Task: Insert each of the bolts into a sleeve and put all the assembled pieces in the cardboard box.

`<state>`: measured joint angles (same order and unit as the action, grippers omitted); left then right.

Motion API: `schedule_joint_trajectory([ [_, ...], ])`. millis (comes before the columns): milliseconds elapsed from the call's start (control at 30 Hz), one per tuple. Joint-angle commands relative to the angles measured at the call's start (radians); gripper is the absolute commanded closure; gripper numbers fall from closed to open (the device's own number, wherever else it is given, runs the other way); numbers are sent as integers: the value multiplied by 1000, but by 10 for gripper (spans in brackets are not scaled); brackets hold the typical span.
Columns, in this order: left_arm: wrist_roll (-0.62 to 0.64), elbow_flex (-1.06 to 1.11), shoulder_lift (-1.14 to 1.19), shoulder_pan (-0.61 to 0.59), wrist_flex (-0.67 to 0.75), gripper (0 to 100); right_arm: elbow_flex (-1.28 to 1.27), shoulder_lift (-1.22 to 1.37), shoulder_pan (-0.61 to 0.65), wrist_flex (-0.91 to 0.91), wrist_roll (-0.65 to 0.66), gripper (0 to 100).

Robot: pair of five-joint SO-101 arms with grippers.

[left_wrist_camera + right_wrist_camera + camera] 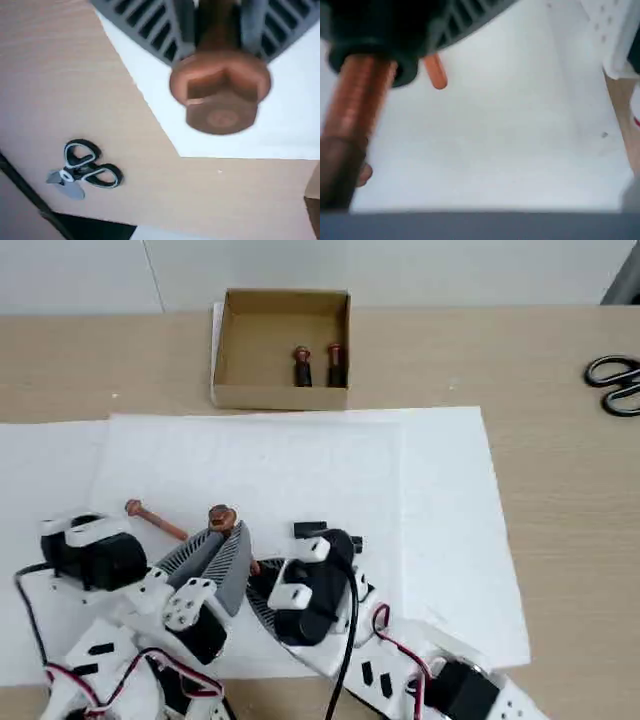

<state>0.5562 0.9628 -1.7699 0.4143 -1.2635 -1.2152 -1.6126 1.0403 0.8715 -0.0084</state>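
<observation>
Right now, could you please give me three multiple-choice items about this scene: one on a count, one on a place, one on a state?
1. How many pieces are in the box? A one; B four; C two.
2. Where are the scissors? A on the bare table; B in the box; C on the floor.
3. What state is the left end effector in? A open; B shut on a bolt; C shut on the scissors.
Key: 1 C, two stand side by side inside; 2 A, bare wood lies under them; 3 B, it clamps the bolt's shank.
</observation>
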Motion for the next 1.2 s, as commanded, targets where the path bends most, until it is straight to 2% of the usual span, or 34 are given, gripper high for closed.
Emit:
schedule_joint_trajectory([
  [0, -8, 15, 2, -8, 20, 994, 12, -48, 7, 16, 9, 995],
  [200, -8, 19, 2, -3, 40, 994, 12, -56, 7, 10, 18, 995],
  [433, -9, -39, 0, 91, -103, 994, 11, -54, -1, 10, 60, 995],
  [667, -72, -61, -2, 103, -207, 994, 11, -54, -21, 8, 60, 995],
  [933, -124, -33, 2, 110, -212, 994, 11, -54, -21, -15, 60, 995],
  [1067, -135, 10, -3, 190, -212, 994, 11, -54, -21, -18, 60, 995],
  [1167, -137, 36, -3, 207, -207, 994, 11, -54, -21, -18, 60, 995],
])
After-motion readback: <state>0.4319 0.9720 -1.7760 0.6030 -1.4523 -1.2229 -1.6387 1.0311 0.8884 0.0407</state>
